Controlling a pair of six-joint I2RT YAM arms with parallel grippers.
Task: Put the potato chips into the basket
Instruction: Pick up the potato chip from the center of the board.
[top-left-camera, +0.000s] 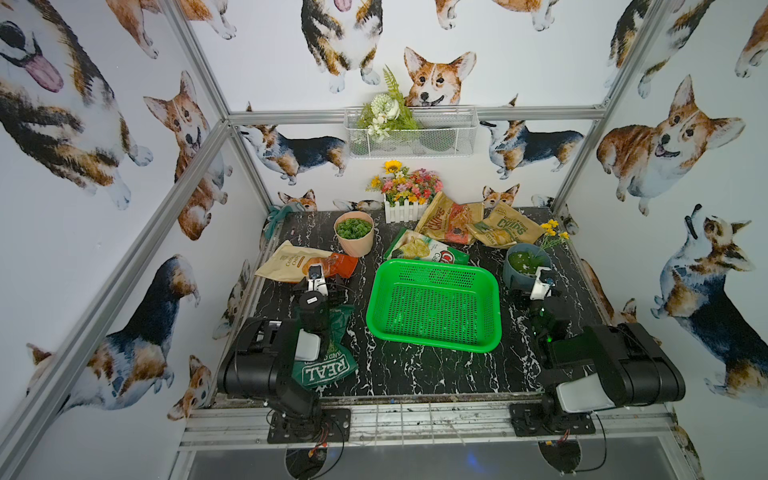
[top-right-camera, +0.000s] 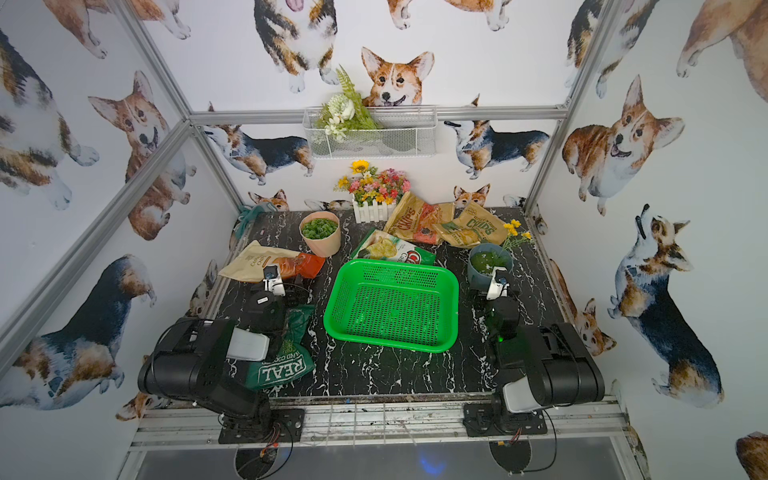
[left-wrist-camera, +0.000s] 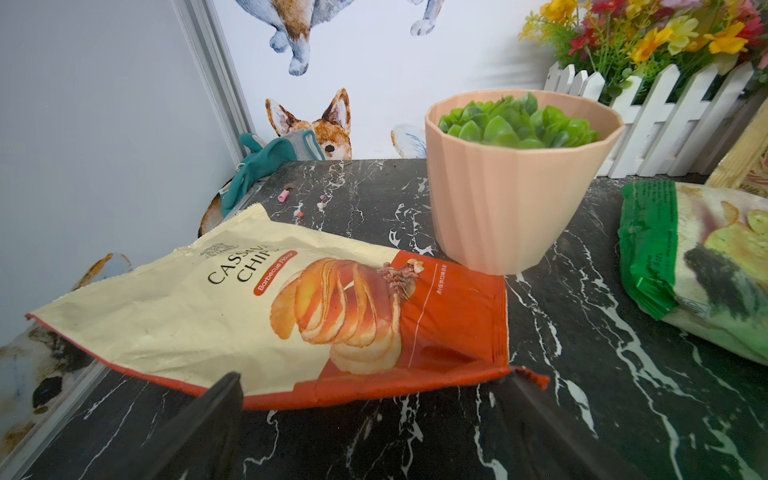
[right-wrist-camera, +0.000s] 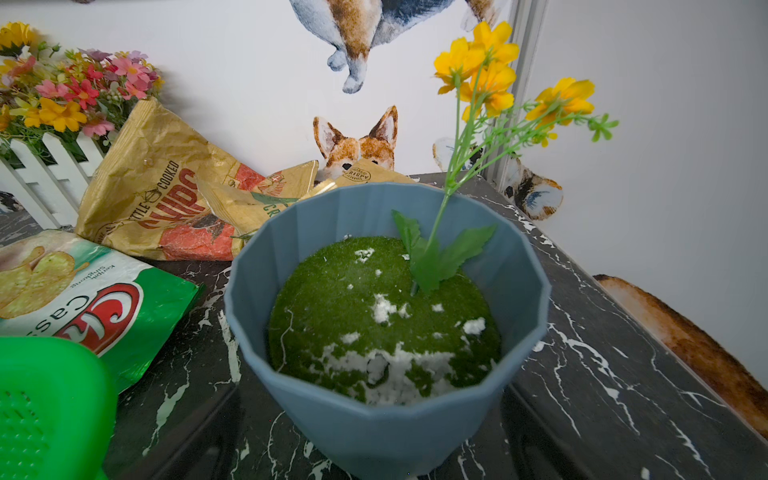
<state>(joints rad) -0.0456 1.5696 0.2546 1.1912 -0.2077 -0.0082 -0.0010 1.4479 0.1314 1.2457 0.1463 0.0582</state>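
Risks 1st. The cassava chips bag (left-wrist-camera: 249, 307) is slick, crinkly foil lying flat on the black marble table (left-wrist-camera: 582, 374). If the left gripper (left-wrist-camera: 374, 424) bites only the thin orange seam, the bag could prob. slip out or tear on the lift. Its orange end lies right at the foot of the peach pot (left-wrist-camera: 515, 187), so a drag instead of a lift could nudge that pot. The dark green REAL bag (top-left-camera: 328, 365) sits partly under the left arm (top-left-camera: 266, 361); a low swing toward the green basket (top-left-camera: 434, 307) may snag or crush it. The right gripper (top-left-camera: 538, 282) sits v. close to the blue pot (right-wrist-camera: 386, 332) with yellow flowers (right-wrist-camera: 490, 62), and any fwd move risks tipping it.

Positions: left gripper jaws are spread wide w/ nothing between them. The cassava bag's near long edge lies just ahead of the fingertips, roughly centred on the gap. Right gripper also looks fully spread and empty, blue pot just in front.

Basket is empty, mid-table btw the 2 arms. All 5 bags are outside it:
- the green-white bag w/ red logo (top-left-camera: 428, 251) lies just behind the far rim;
- the red-print tan CHIPS bag (top-left-camera: 449, 218) and the green-print tan CHIPS bag (top-left-camera: 505, 228) overlap at the table's far edge, well apart from both grippers.
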